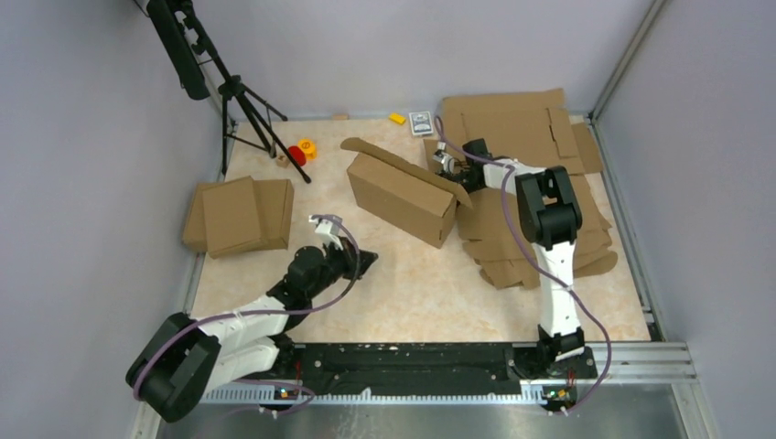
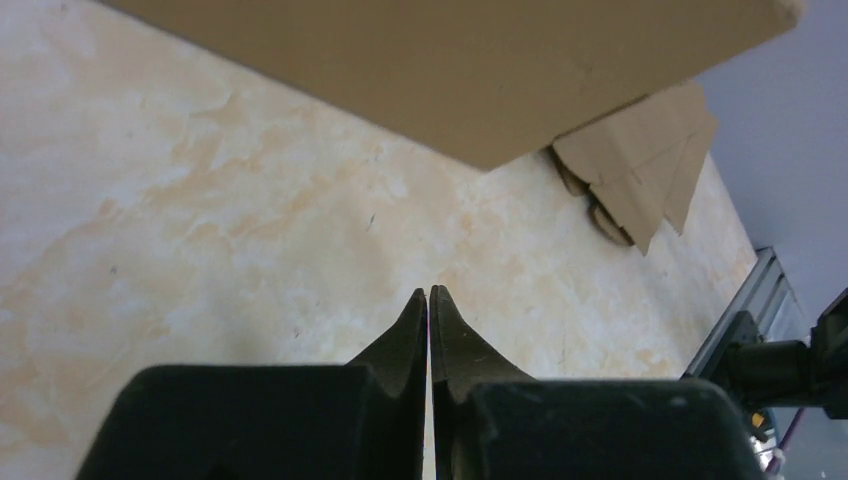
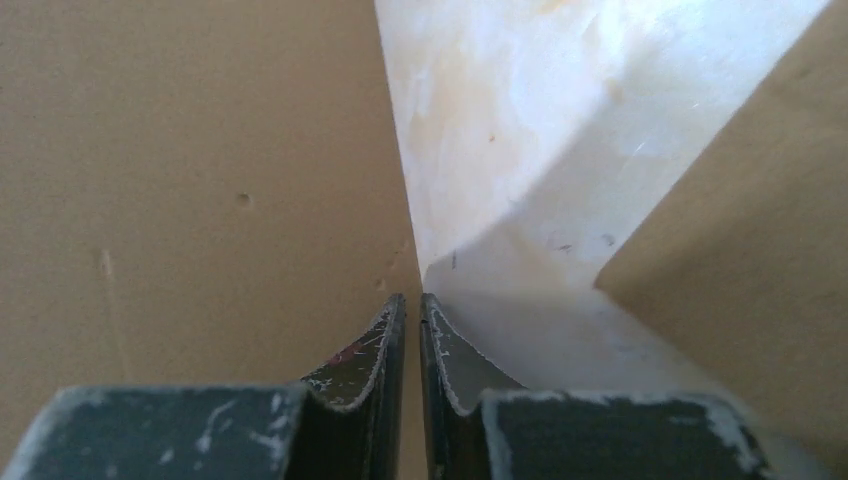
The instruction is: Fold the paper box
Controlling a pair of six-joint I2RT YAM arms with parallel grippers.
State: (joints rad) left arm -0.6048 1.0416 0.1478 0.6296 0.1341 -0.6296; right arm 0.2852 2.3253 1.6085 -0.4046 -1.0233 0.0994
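Right now the paper box [image 1: 403,197] is standing mid-table, with one top flap sticking up. The right gripper [image 1: 446,165], fingers clenched on nothing, is pressing at the box's far end, probably to push a flap inward. The left gripper [image 1: 366,263], likewise clenched and empty, is hovering in front of the box but apart from it, likely ready to brace the box.

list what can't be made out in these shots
Box inside: top view, hidden by its own walls and raised flap.
Box in left wrist view: cut off by the top edge.
Sheet pile: top view, partly hidden by the right arm.
Card at the far edge: top view, print too small.
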